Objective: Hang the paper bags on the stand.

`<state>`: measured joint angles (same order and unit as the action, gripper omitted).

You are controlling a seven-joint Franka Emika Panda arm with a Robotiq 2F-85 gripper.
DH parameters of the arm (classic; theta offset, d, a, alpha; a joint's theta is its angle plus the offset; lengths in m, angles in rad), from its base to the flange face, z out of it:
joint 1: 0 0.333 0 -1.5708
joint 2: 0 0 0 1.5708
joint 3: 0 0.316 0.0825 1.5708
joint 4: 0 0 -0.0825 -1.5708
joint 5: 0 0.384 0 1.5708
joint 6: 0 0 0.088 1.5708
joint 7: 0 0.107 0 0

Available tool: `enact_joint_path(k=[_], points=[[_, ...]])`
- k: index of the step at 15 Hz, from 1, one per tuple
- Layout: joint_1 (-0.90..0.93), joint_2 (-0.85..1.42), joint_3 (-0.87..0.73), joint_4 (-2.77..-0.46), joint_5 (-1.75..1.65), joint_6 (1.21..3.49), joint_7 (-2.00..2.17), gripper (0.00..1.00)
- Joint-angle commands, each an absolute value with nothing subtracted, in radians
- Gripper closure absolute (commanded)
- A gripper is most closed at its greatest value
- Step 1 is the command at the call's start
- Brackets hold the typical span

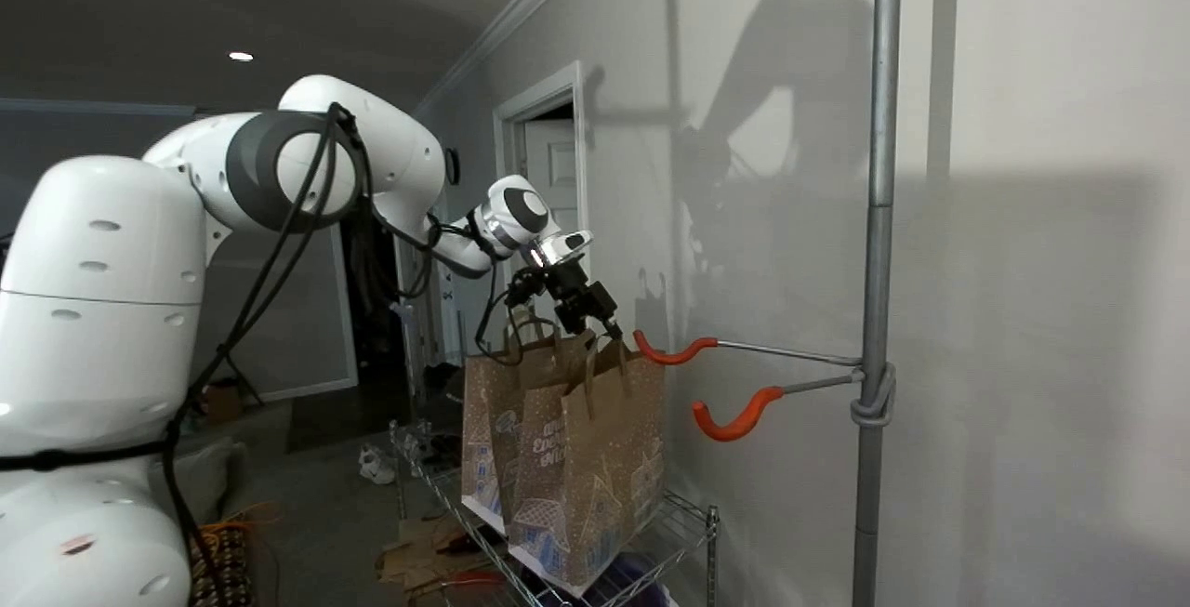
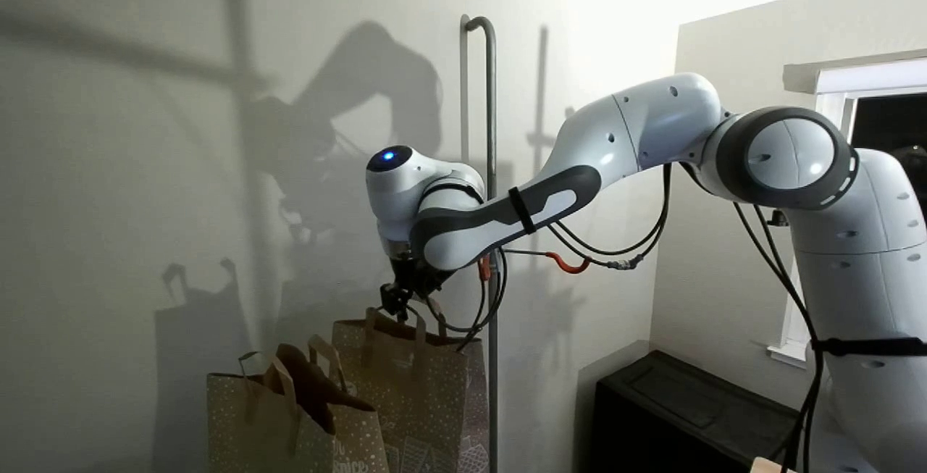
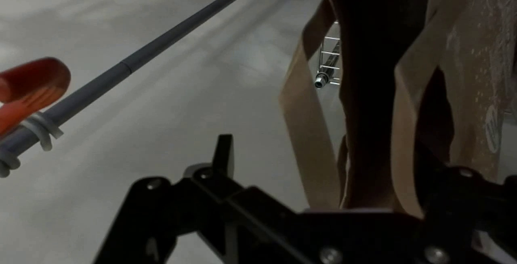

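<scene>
Two upright brown paper bags stand on a wire rack. The bag nearer the stand shows in both exterior views, and a farther bag shows beside it. In the wrist view the nearer bag's paper handles rise between my fingers. My gripper is open just above that bag's top, also in an exterior view; in the wrist view its fingers are wide apart. Contact with the handles cannot be told. The grey stand carries orange hooks, empty in view.
The wire rack stands against the wall under the bags. An orange hook points toward the nearer bag. Black cables hang from the arm near the bag. A black box stands beyond the stand.
</scene>
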<state>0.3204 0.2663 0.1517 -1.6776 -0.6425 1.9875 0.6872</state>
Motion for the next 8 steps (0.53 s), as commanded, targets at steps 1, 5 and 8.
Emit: enact_joint_path(k=[1,5,8], points=[[0.308,0.274,0.156,-1.645,-0.547,1.943,0.609,0.00],[0.298,0.276,0.156,-1.632,-0.420,1.939,0.514,0.33],[0.294,0.275,0.149,-1.622,-0.361,1.929,0.478,0.53]])
